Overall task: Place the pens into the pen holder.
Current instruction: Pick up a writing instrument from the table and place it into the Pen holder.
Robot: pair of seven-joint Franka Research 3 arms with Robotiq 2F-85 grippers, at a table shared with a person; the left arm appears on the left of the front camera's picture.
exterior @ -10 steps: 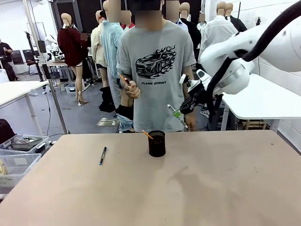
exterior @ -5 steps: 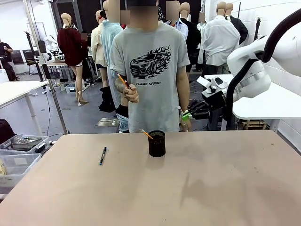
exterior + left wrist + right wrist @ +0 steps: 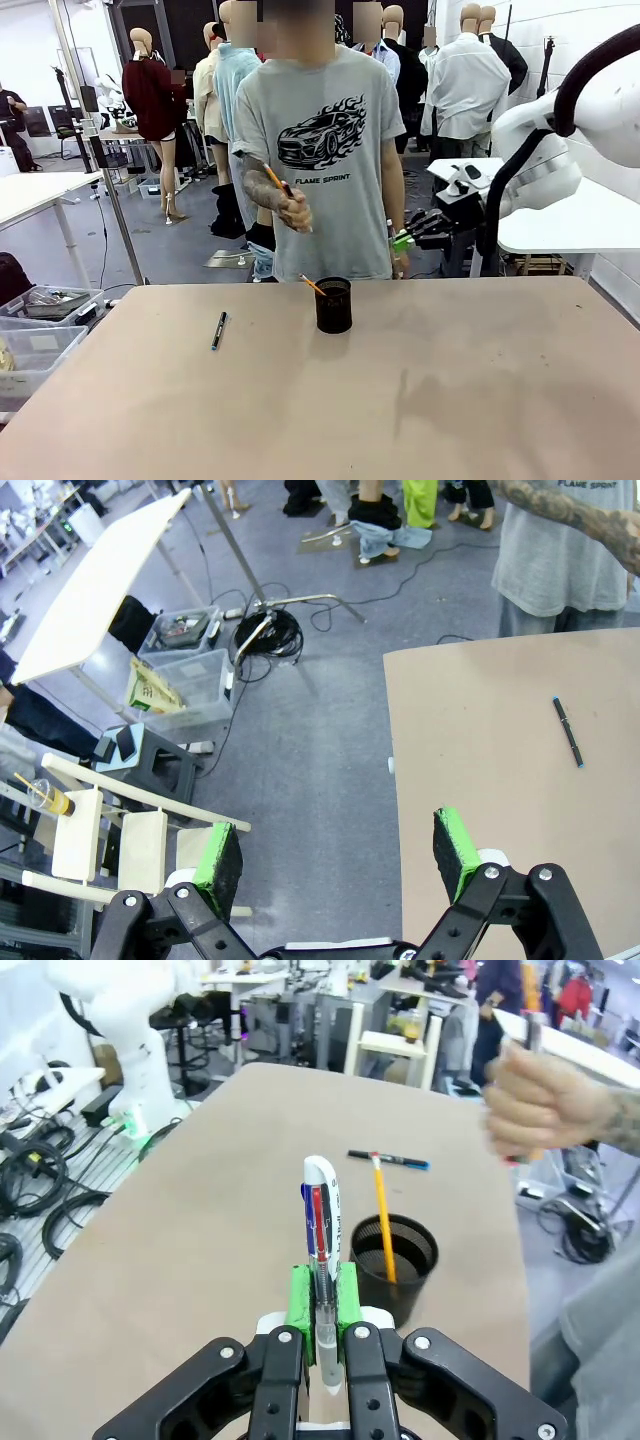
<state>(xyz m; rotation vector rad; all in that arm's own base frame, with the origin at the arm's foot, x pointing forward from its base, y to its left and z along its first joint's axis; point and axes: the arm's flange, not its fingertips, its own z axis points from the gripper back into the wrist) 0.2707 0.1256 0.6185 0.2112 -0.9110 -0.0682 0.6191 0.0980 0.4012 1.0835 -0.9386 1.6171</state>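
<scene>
The white-silver ballpoint pen (image 3: pixel 321 1210) is clamped by its lower barrel between the green pads of the right gripper (image 3: pixel 322 1300), fingers closed hard on it. In the front view it is held in the air past the bench's far edge, to the right. The small black mesh cylindrical pen holder (image 3: pixel 334 306) stands mid-bench toward the far side, and an orange-yellow pencil (image 3: pixel 313 285) already leans on its left rim. To drop the pen well, I would bring its free end over the open right part of the mouth, tip it steep, and let go only once it is inside the rim. The cup looks light and easy to knock over. The slim dark blue-black pen (image 3: pixel 219 330) lies flat, well left of the holder. The person's hand (image 3: pixel 291 207) holds a second orange pencil (image 3: pixel 275 180) above the far edge, so come in from the right, where the tan bench (image 3: pixel 450 400) is bare. The left gripper (image 3: pixel 337 852), fingers wide apart, hangs over the floor off the bench's left edge
</scene>
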